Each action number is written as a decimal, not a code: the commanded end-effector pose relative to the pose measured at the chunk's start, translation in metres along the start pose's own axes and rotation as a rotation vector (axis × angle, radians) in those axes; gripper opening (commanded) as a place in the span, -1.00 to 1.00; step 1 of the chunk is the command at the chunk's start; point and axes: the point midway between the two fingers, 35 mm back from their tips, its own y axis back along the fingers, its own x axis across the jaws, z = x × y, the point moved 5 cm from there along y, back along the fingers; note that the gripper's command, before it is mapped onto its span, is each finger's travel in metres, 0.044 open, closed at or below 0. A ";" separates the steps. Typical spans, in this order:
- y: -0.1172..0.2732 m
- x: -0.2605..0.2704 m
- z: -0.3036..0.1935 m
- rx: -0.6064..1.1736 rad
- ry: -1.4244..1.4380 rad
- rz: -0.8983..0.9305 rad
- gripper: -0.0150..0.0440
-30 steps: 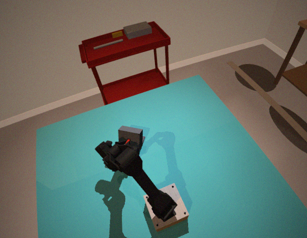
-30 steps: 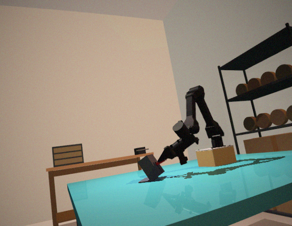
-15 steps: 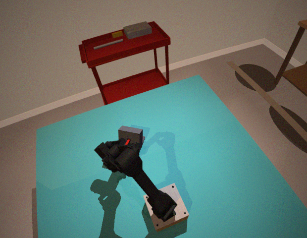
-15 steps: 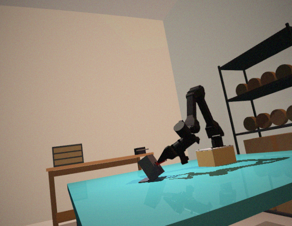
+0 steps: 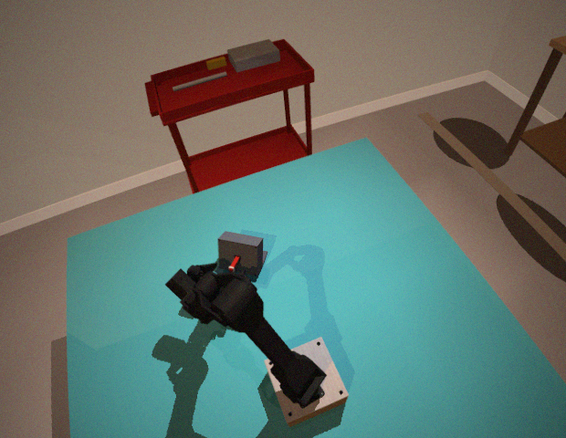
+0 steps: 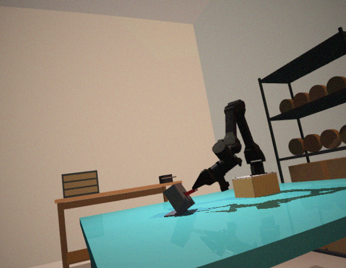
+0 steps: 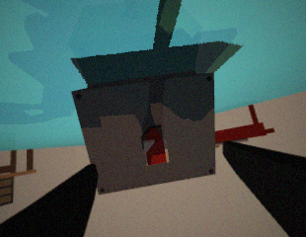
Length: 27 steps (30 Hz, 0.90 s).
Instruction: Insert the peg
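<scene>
Up close, the wrist view shows the red peg [image 7: 154, 148] lodged in the hole of the grey panel [image 7: 185, 143], its flat sides hidden from the other views. The exterior view shows its free end sticking out toward the hand [image 6: 195, 186], whose fingers stand spread wide, holding nothing. The panel sits tilted on the teal desk [image 6: 254, 225]; no writing shows.
</scene>
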 end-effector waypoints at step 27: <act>0.052 -0.001 0.005 0.005 -0.005 -0.005 1.00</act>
